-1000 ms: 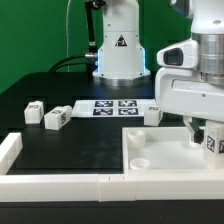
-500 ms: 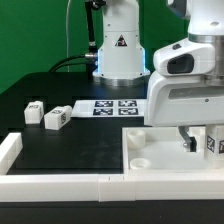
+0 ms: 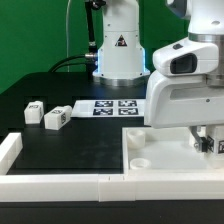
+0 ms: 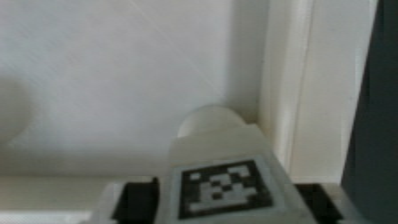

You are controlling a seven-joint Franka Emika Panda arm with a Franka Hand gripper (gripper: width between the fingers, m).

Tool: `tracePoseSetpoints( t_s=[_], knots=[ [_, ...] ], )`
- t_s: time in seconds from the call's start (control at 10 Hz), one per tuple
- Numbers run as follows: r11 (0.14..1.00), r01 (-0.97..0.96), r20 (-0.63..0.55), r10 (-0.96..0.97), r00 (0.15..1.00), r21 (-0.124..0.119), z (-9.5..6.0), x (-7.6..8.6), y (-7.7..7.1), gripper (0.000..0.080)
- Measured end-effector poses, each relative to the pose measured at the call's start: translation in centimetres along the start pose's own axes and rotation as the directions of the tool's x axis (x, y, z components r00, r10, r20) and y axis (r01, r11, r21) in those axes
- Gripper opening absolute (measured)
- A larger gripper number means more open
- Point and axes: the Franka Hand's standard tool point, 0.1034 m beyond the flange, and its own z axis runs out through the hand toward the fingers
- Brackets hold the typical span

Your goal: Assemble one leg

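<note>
My gripper (image 3: 208,141) is shut on a leg (image 3: 212,143), a small white block with a black-and-white tag, and holds it standing in the front right corner of the big white panel (image 3: 160,150). In the wrist view the held leg (image 4: 222,180) shows its tag between the dark fingers (image 4: 135,203), with its tip close to the panel's (image 4: 125,80) raised edge. Two more legs (image 3: 33,112) (image 3: 55,120) lie on the black table at the exterior view's left.
The marker board (image 3: 108,108) lies behind the panel near the robot base (image 3: 118,50). A white L-shaped rail (image 3: 50,183) runs along the front and left. A round socket (image 3: 139,160) shows in the panel's front left corner.
The arm has turned the gripper but otherwise barely moved. It now hides a leg that lay behind the panel.
</note>
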Motion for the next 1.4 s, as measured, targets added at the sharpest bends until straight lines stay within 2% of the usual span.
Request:
tracePoseSetpoints(
  t_s=[0.3, 0.4, 0.5, 0.7, 0.9, 1.0, 1.3, 1.4],
  knots=[
    [0.999, -0.037, 0.000, 0.037, 0.999, 0.000, 0.0, 0.0, 0.0, 0.0269],
    [0.974, -0.228, 0.000, 0.228, 0.974, 0.004, 0.0, 0.0, -0.2, 0.0269],
    [0.942, -0.335, -0.002, 0.335, 0.942, 0.000, 0.0, 0.0, 0.1, 0.0269],
    [0.833, -0.554, -0.010, 0.553, 0.833, -0.020, 0.0, -0.3, 1.7, 0.0271],
    [0.719, -0.695, -0.031, 0.694, 0.719, -0.024, -0.1, -0.5, 3.4, 0.0277],
    [0.585, -0.810, -0.052, 0.809, 0.586, -0.034, -0.2, -0.7, 4.2, 0.0284],
    [0.584, -0.811, -0.060, 0.809, 0.585, -0.042, -0.2, -0.7, 4.6, 0.0285],
    [0.584, -0.811, -0.060, 0.809, 0.585, -0.042, -0.2, -0.7, 4.6, 0.0465]
  ],
)
